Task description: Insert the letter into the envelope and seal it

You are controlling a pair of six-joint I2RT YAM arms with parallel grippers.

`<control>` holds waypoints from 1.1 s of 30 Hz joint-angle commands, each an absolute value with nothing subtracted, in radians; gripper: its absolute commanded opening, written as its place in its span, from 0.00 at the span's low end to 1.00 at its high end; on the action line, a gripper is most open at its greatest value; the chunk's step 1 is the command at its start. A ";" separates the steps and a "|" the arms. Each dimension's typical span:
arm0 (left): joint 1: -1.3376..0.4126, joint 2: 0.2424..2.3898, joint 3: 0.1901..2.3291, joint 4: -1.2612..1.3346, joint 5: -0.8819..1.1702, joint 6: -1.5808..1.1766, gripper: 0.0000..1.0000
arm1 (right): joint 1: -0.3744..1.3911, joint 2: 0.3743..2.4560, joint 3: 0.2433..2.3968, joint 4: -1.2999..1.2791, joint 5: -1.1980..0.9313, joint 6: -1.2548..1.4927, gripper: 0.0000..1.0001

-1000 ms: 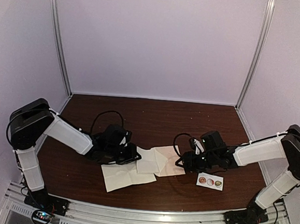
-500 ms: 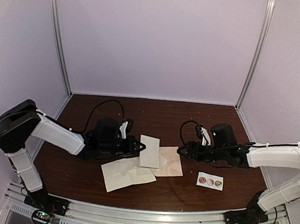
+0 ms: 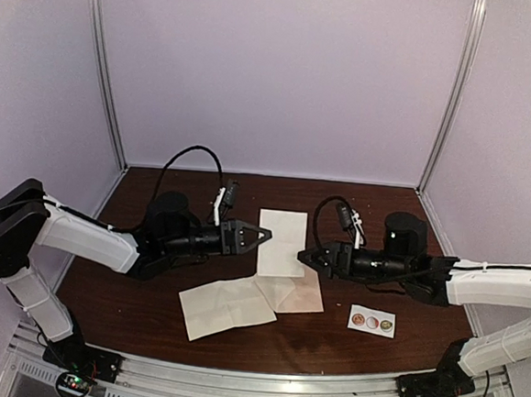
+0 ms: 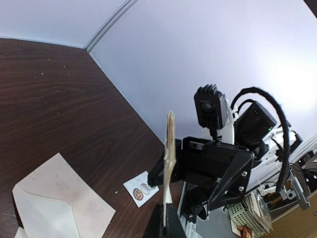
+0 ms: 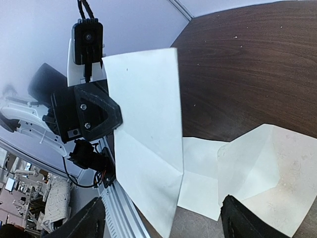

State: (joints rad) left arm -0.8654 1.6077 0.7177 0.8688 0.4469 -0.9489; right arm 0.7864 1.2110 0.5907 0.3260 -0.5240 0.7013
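Observation:
My left gripper is shut on the left edge of the letter, a folded white sheet held upright above the table. In the left wrist view the letter shows edge-on, rising from my closed fingers. My right gripper is open at the letter's right edge. In the right wrist view its fingers stand wide apart with the letter in front of them. The tan-cream envelope lies flat on the table below both grippers; it also shows in the left wrist view and the right wrist view.
A second creased whitish sheet lies on the table left of the envelope and partly under it. A small white strip with three round stickers lies to the right of the envelope. Purple walls and metal posts enclose the dark wooden table.
My left gripper has lifted the letter off the table and carried it up and to the right. My right arm has risen and reached left to the letter's edge.

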 commanded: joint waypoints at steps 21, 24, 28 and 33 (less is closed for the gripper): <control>-0.904 1.554 0.728 0.861 0.472 -0.859 0.00 | 0.816 1.307 0.664 0.478 -0.562 0.733 0.07; -0.906 1.552 0.734 0.834 0.474 -0.846 0.11 | 0.816 1.303 0.660 0.481 -0.546 0.734 0.00; -0.912 1.553 0.736 0.808 0.475 -0.839 0.19 | 0.816 1.295 0.659 0.481 -0.530 0.731 0.00; -0.919 1.551 0.734 0.775 0.459 -0.831 0.22 | 0.816 1.286 0.660 0.465 -0.518 0.720 0.00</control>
